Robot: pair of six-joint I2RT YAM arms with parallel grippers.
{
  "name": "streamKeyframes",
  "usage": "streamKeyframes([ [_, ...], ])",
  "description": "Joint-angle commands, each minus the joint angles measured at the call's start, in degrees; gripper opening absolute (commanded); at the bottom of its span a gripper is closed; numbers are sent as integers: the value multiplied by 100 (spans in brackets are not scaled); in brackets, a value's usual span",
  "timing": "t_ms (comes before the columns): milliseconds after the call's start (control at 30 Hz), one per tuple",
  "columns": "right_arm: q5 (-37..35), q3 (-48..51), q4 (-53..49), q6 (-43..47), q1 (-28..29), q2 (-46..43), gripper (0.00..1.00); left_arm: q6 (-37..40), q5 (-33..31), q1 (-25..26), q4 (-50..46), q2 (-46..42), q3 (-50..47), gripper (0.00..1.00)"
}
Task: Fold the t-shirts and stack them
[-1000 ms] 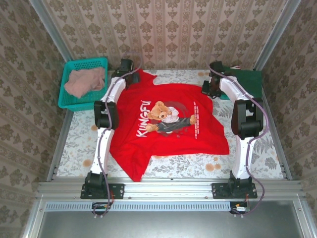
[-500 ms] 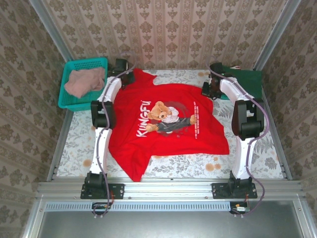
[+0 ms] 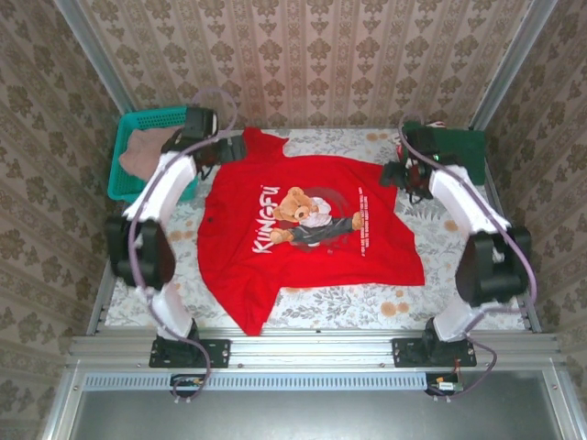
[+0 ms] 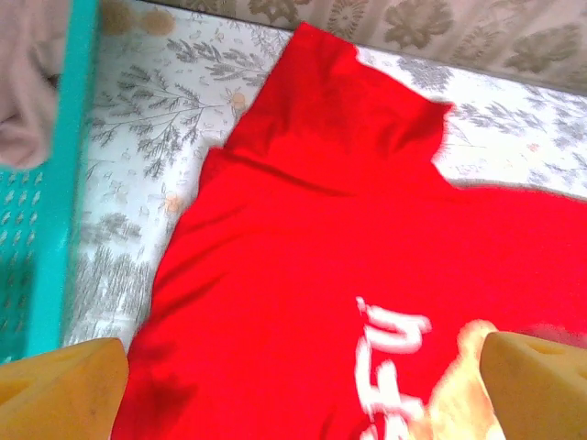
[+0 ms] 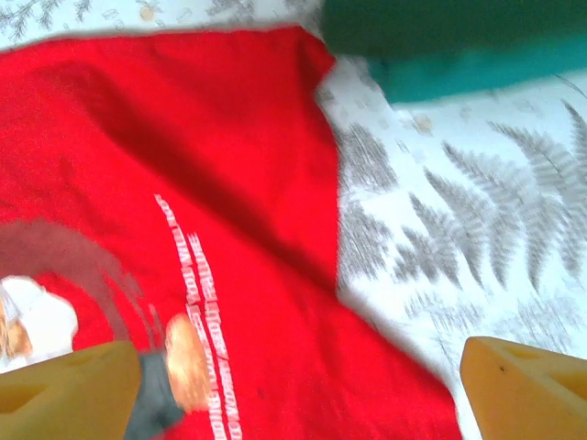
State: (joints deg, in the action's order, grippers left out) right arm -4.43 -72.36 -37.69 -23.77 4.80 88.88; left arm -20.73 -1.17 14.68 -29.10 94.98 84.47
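- Red t-shirt [image 3: 307, 234]: spread flat, print up, across the middle of the surface [image 3: 367, 307]; no fold visible yet.
- Dark green t-shirts [image 3: 459, 145]: folded pile at the far right corner, just beside the red one; judged the finished part of the stack.
- Teal basket [image 3: 117, 179]: far left corner; holds one dusty pink t-shirt [image 3: 142, 154], crumpled.
- Left pincer [image 4: 303, 390]: spread wide, empty, above the red shirt's far left corner.
- Right pincer [image 5: 298, 390]: spread wide, empty, above its far right edge.
- Outstanding, by estimate: fold red, fold pink, stack both.
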Motion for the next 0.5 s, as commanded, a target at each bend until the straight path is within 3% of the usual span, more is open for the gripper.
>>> streamKeyframes([
  [0, -294, 1762, -120, -761, 171, -1210, 88, -463, -611, 812, -131, -1654, -2031, 100],
  [100, -560, 2864, -408, -1224, 232, -2093, 86, -1276, -942, 1949, -438, -3117, -3534, 100],
  [200, -832, 3487, -747, -1547, 232, -2789, 86, -2183, -1048, 2905, -1159, -3920, -4219, 94],
  [333, -428, 4034, -667, -1952, 248, -3290, 80, -3521, -1435, 4402, -1957, -4247, -4659, 84],
  [467, -218, 4252, -474, -2113, 355, -3154, 78, -4711, -1608, 5775, -2063, -4293, -4991, 80],
])
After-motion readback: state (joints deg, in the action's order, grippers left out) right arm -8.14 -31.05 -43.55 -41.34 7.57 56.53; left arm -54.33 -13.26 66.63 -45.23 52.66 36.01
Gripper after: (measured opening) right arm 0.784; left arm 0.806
